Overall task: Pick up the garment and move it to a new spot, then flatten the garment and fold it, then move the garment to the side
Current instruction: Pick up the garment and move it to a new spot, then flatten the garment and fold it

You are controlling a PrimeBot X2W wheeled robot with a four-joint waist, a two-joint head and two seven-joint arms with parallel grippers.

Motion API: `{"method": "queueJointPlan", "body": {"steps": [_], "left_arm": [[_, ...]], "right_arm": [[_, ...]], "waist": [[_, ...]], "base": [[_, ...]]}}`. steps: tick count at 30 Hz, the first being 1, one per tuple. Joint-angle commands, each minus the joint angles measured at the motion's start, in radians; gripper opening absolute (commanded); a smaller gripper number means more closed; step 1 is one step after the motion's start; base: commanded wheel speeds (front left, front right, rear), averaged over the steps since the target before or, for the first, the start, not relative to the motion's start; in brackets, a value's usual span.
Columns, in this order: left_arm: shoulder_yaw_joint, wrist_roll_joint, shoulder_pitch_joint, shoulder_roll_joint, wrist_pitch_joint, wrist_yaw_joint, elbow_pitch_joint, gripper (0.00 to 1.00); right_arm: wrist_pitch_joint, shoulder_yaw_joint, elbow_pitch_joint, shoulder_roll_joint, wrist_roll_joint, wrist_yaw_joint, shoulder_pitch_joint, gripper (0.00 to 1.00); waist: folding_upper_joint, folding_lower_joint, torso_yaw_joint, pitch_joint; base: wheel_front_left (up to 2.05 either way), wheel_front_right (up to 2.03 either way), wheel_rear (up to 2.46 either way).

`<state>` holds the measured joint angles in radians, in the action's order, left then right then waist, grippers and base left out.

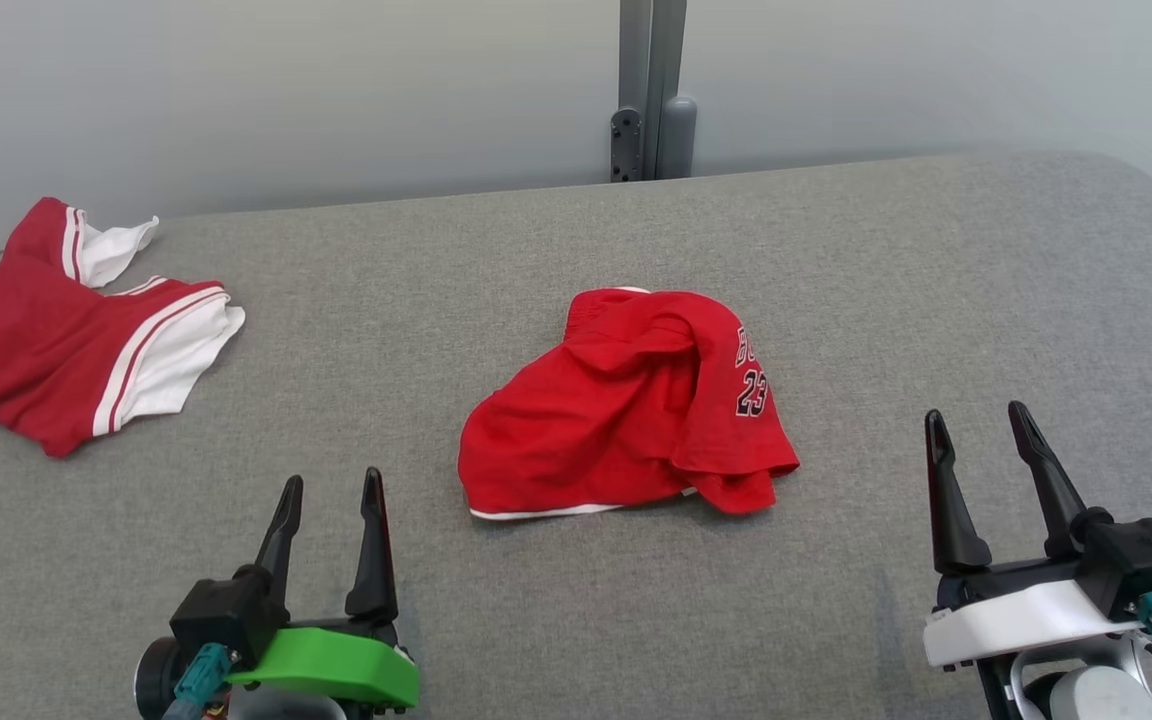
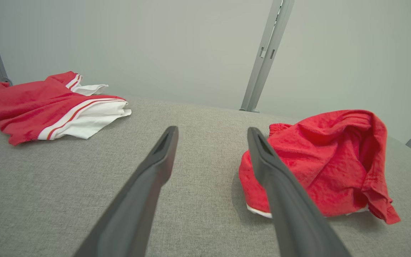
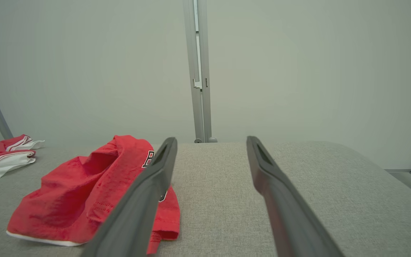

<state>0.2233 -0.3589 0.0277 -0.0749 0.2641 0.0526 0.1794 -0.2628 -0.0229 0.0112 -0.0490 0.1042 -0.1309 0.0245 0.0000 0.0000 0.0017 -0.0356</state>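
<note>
A crumpled red garment (image 1: 626, 405) with a white hem and the number 23 lies bunched in the middle of the grey padded table (image 1: 836, 260). The left wrist view has it as a red heap (image 2: 326, 160) to the right of the fingers; in the right wrist view the garment (image 3: 84, 192) is at lower left. My left gripper (image 1: 333, 490) hovers open at the near left, short of the garment. My right gripper (image 1: 976, 418) is open at the near right, apart from it. Neither holds anything.
A second red and white garment (image 1: 66, 330) lies spread at the table's far left edge, also in the left wrist view (image 2: 48, 107). A grey post (image 1: 651, 90) stands against the pale wall behind the table. The table's right end curves away.
</note>
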Motion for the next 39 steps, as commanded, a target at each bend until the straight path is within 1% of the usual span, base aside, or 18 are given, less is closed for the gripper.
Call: {"method": "queueJointPlan", "body": {"steps": [1, 12, 19, 24, 28, 34, 39], "left_arm": [[-0.013, 0.014, -0.018, 0.003, 0.000, -0.007, -0.005, 1.00], [-0.046, 0.053, -0.028, 0.020, 0.000, -0.034, 0.002, 1.00], [-0.052, 0.058, -0.019, 0.023, 0.001, -0.043, 0.007, 1.00], [-0.047, 0.057, -0.011, 0.024, 0.001, -0.043, 0.004, 1.00], [-0.033, 0.045, -0.001, 0.024, 0.001, -0.037, 0.005, 1.00], [-0.019, 0.038, 0.020, 0.024, 0.001, -0.031, 0.003, 1.00], [-0.007, 0.030, 0.040, 0.024, 0.001, -0.025, 0.003, 1.00]], "right_arm": [[-0.003, 0.000, -0.008, -0.002, 0.005, 0.000, 0.011, 1.00], [-0.003, 0.004, -0.041, -0.003, 0.007, 0.000, 0.005, 1.00], [-0.003, 0.007, -0.041, -0.002, 0.001, 0.000, -0.004, 1.00], [-0.003, 0.037, -0.058, -0.002, -0.007, 0.000, -0.005, 1.00], [-0.003, 0.095, -0.110, -0.003, -0.013, 0.000, -0.010, 1.00], [-0.003, 0.194, -0.247, -0.003, -0.048, 0.000, -0.059, 1.00], [-0.003, 0.217, -0.383, -0.003, -0.105, 0.000, -0.139, 1.00]], "waist": [[0.0000, 0.0000, 0.002, 0.005], [0.0000, 0.0000, 0.008, 0.007], [0.0000, 0.0000, 0.018, -0.002], [0.0000, 0.0000, 0.031, -0.015], [0.0000, 0.0000, 0.055, -0.033], [0.0000, 0.0000, 0.103, -0.073], [0.0000, 0.0000, 0.154, -0.115]], "base": [[0.00, 0.00, 0.00], [0.00, 0.00, 0.00], [0.00, 0.00, 0.00], [0.00, 0.00, 0.00], [0.00, 0.00, 0.00], [0.00, 0.00, 0.00], [0.00, 0.00, 0.00]]}}
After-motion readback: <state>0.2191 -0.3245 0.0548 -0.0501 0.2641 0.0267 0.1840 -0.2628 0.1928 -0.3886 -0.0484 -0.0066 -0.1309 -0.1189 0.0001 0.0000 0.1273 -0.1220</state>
